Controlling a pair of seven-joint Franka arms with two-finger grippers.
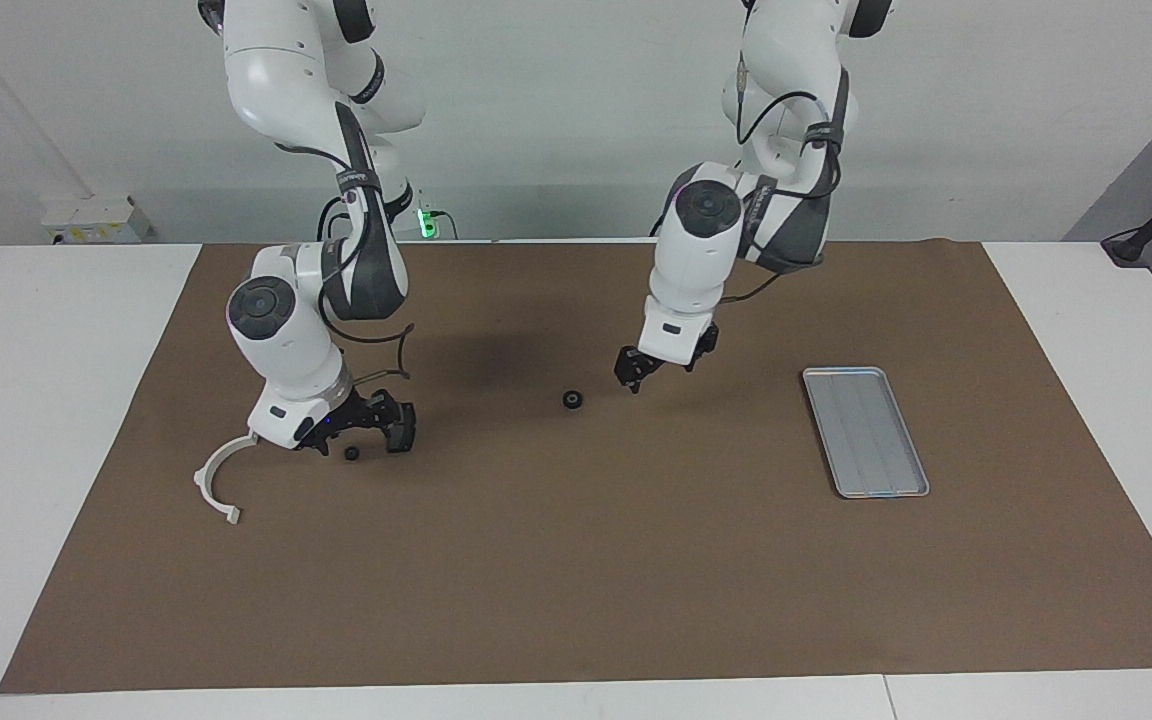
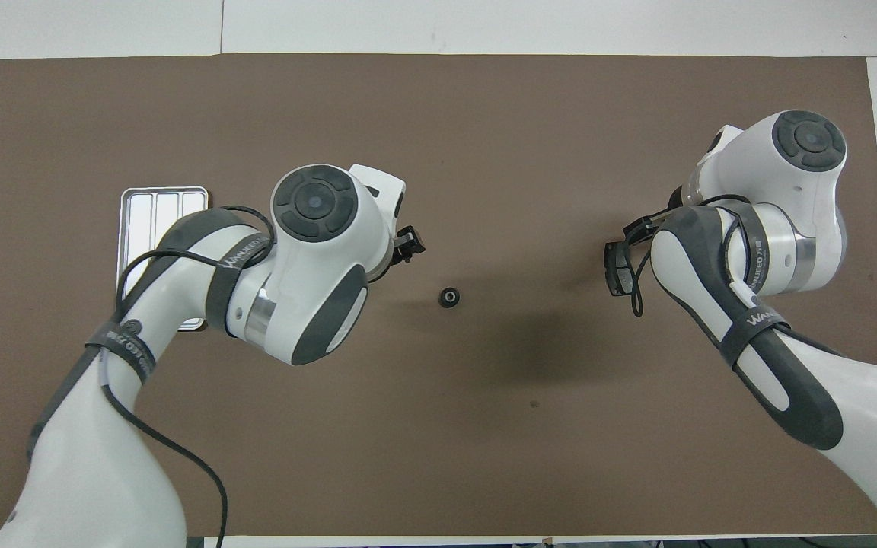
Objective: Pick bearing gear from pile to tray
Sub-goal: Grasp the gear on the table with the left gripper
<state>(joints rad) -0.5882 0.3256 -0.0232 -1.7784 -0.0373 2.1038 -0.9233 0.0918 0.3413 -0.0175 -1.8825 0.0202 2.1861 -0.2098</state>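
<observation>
The bearing gear [image 1: 571, 400] lies alone mid-bench on the brown mat [image 1: 576, 560]. The left tool [image 1: 633, 376] hangs open just at its 2 o'clock in the facing view. The right tool [image 1: 368, 425] hangs open over the pile's small black piece [image 1: 351, 453], beside the white bracket [image 1: 219, 478]. The tray [image 1: 865, 431] sits at the gear's 3 o'clock, well apart.
</observation>
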